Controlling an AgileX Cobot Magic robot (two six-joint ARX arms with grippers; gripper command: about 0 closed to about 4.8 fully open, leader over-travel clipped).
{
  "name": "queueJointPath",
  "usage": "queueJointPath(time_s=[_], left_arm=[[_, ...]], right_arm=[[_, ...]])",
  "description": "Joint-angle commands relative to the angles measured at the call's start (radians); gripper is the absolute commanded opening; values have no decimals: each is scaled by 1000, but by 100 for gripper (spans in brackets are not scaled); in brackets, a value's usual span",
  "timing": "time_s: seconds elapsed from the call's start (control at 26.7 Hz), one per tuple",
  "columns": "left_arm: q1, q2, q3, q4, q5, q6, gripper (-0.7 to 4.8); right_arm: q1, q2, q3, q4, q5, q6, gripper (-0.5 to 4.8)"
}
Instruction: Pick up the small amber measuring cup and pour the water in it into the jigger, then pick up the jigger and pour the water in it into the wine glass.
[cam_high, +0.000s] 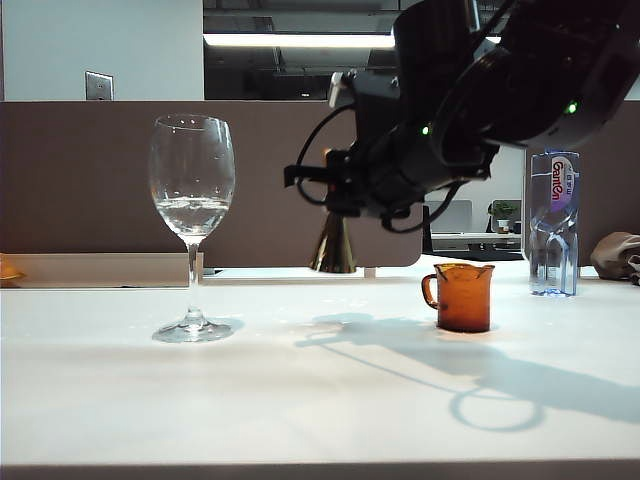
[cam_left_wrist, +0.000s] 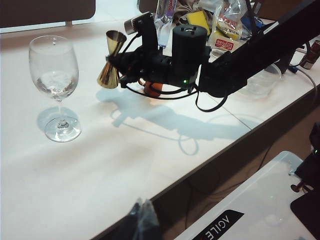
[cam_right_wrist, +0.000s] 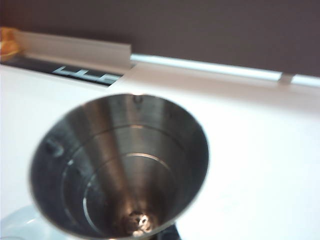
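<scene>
Risk of slipping lies with the shiny gold hourglass-shaped metal jigger (cam_left_wrist: 111, 60), clamped at its waist by the right gripper (cam_left_wrist: 125, 62) and held upright above the white table (cam_high: 300, 400), between the tall clear stemmed wine glass (cam_high: 192, 220) and the small amber glass measuring cup (cam_high: 462, 297). Water already stands in the glass; the jigger's bowl looks nearly dry. Open tabletop beneath offers set-down room. Left gripper is shut and empty.
</scene>
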Motion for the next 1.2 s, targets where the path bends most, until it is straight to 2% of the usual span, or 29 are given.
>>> queueJointPath(time_s=[0.04, 0.75, 0.86, 0.97, 1.12, 1.2], left_arm=[[2, 1, 3, 12, 4, 0, -2], [2, 1, 3, 12, 4, 0, -2], [2, 1, 3, 12, 4, 0, -2], [2, 1, 3, 12, 4, 0, -2], [2, 1, 3, 12, 4, 0, -2], [2, 1, 3, 12, 4, 0, -2]], right_arm=[[4, 37, 5, 32, -27, 47, -1], [10, 109, 4, 13, -27, 53, 9], [10, 109, 4, 13, -27, 53, 147], [10, 109, 4, 13, -27, 53, 168], [13, 109, 4, 13, -24, 53, 287], [23, 105, 4, 9, -19, 52, 289]])
